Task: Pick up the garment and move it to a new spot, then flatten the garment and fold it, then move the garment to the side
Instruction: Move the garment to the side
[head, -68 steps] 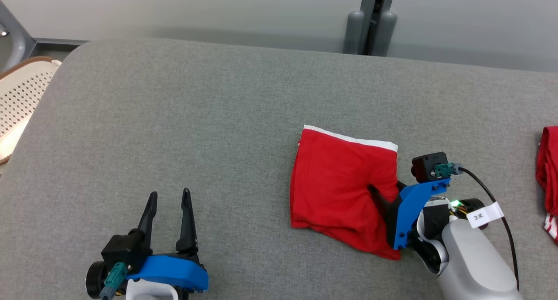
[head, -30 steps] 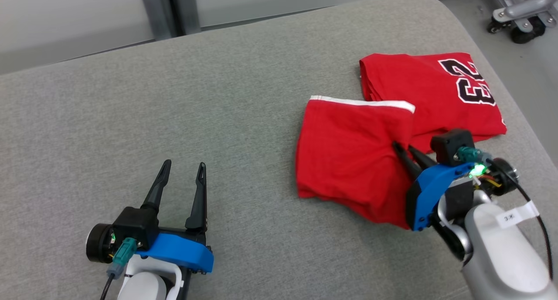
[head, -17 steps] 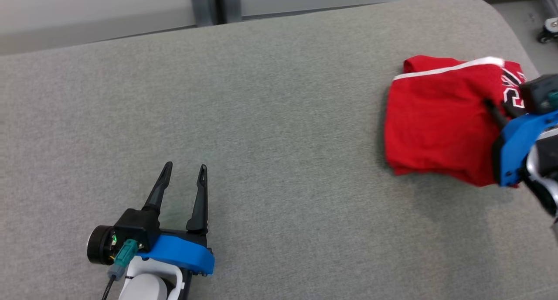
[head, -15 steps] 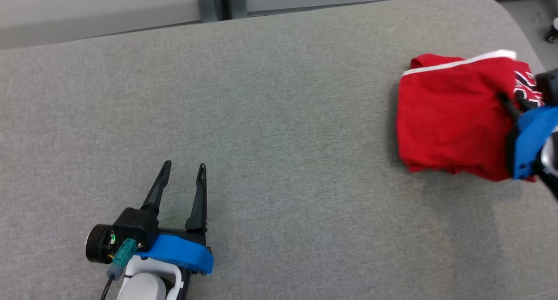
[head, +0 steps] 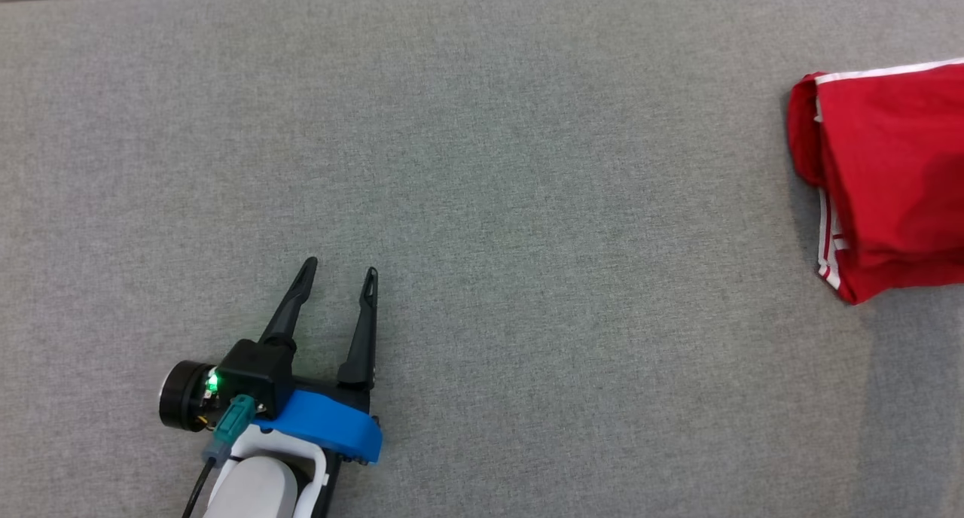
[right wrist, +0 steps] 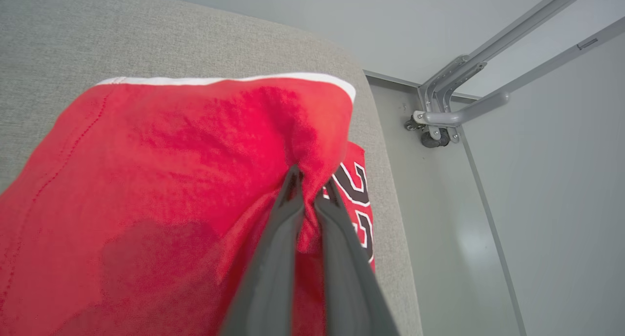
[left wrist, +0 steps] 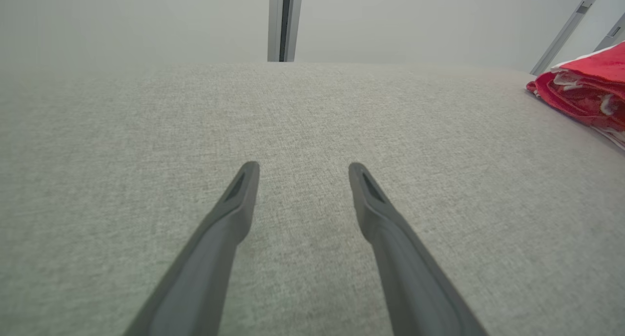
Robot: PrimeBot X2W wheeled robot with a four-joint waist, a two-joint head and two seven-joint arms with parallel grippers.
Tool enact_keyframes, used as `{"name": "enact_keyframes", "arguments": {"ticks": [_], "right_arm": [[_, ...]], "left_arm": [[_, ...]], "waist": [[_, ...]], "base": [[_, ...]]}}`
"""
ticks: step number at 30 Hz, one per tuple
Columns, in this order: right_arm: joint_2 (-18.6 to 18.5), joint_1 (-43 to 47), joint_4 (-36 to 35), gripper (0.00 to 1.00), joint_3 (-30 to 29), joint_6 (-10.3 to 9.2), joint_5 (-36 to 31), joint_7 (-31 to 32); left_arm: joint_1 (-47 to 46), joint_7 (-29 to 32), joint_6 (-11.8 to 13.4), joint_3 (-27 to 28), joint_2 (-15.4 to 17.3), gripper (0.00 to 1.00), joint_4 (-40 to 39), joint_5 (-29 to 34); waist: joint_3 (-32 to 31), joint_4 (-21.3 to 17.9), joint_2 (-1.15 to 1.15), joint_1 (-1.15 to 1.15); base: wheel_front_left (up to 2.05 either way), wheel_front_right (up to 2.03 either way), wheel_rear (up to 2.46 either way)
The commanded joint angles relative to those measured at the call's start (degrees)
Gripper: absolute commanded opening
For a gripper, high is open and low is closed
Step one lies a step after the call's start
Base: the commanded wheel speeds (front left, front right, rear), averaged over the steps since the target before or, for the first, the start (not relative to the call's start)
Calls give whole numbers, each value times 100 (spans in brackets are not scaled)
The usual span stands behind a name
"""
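Note:
The garment [right wrist: 161, 179] is a folded red piece with a white band along its far edge. My right gripper [right wrist: 312, 182] is shut on a pinched fold at its right side, in the right wrist view. It lies partly over a second red garment with a black-and-white number [right wrist: 359, 199], close to the table's right end. In the head view the garment [head: 889, 156] lies at the far right edge. My left gripper [head: 339, 271] rests low at the lower left, open and holding nothing. The left wrist view has it [left wrist: 303, 167] over bare cloth, with the red pile [left wrist: 583, 89] far off to its right.
The grey cloth table [head: 482, 164] spreads wide between the left gripper and the garments. Its rounded right edge [right wrist: 385, 189] drops to a grey floor, where a wheeled metal frame [right wrist: 439, 118] stands. A pale wall with a vertical post [left wrist: 283, 21] lies beyond the far edge.
The head camera has shifted. My right gripper has carried the garment rightward onto the numbered red garment and has left the head view. The left gripper stays open but has moved.

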Motion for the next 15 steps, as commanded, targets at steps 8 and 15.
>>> {"name": "enact_keyframes", "arguments": {"ticks": [8, 15], "right_arm": [[218, -416, 546, 100, -274, -7, -639, -692], [480, -516, 759, 100, -443, -6, -903, -1222]], "left_arm": [[-195, 14, -67, -160, -29, 100, 61, 44], [-253, -33, -66, -204, -14, 100, 125, 6]], "waist": [[108, -8, 0, -1], [83, -30, 0, -1]], "base": [[0, 0, 0], [0, 0, 0]]}}
